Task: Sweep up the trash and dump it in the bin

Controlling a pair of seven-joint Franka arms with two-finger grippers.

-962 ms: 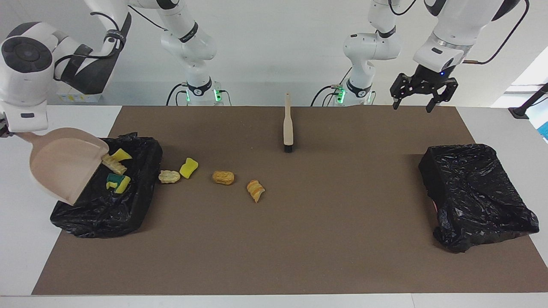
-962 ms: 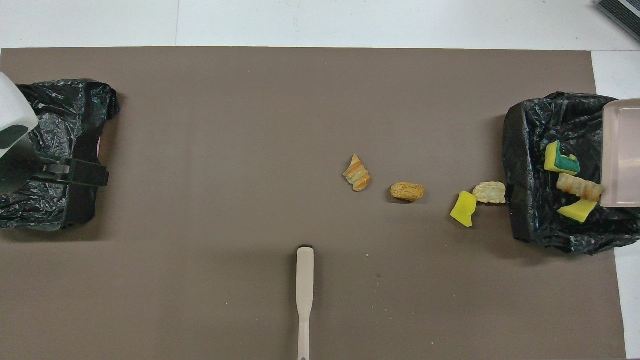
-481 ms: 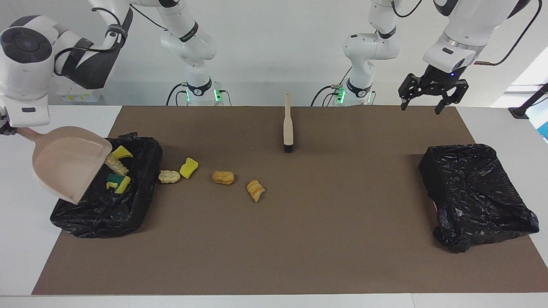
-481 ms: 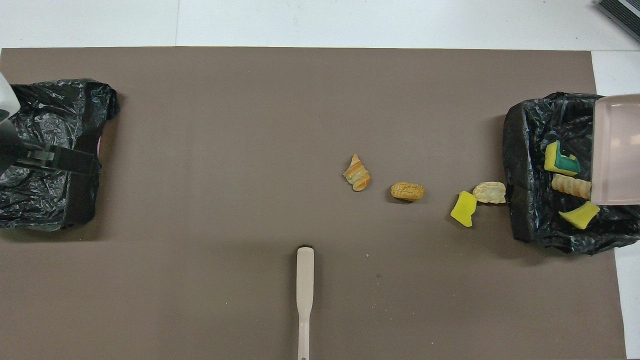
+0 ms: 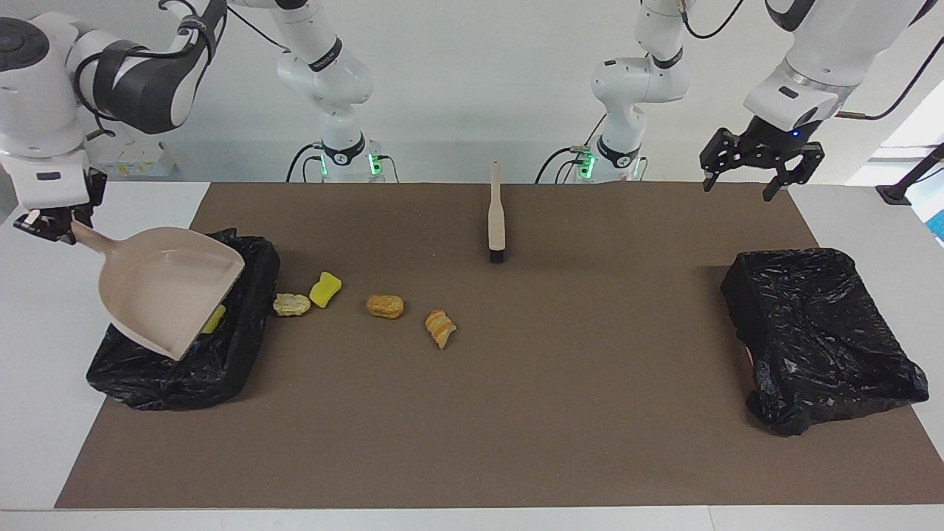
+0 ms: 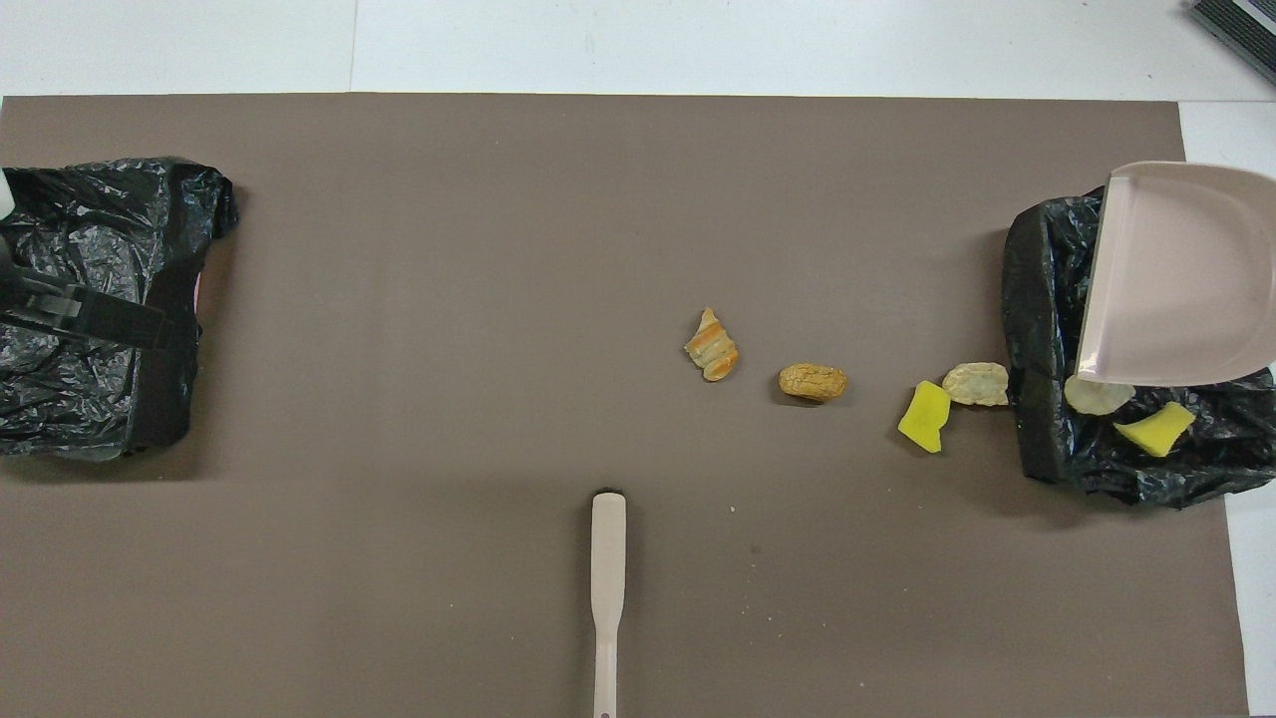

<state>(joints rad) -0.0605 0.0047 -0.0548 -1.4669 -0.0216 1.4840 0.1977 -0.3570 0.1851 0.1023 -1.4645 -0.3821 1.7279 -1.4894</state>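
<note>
My right gripper [image 5: 55, 221] is shut on the handle of the beige dustpan [image 5: 173, 291], which hangs empty and tilted over the black-lined bin [image 5: 184, 361] at the right arm's end. In that bin [image 6: 1037, 329] a pale lump [image 6: 1097, 396] and a yellow scrap [image 6: 1154, 429] show beside the dustpan [image 6: 1181, 274]. Several trash pieces lie on the mat: a pale lump [image 5: 292, 304], a yellow sponge [image 5: 325, 288], a tan lump [image 5: 385, 306] and an orange striped piece [image 5: 441, 328]. My left gripper [image 5: 739, 188] hangs open and empty, high up.
The beige brush [image 5: 497, 221] lies on the brown mat near the robots, bristles pointing away from them. A second black-lined bin [image 5: 818, 335] stands at the left arm's end; in the overhead view the left gripper [image 6: 90, 314] shows over it.
The right gripper has swung the dustpan back toward level and in over the bin, so it now covers most of the dumped pieces. The left gripper has drifted up and outward.
</note>
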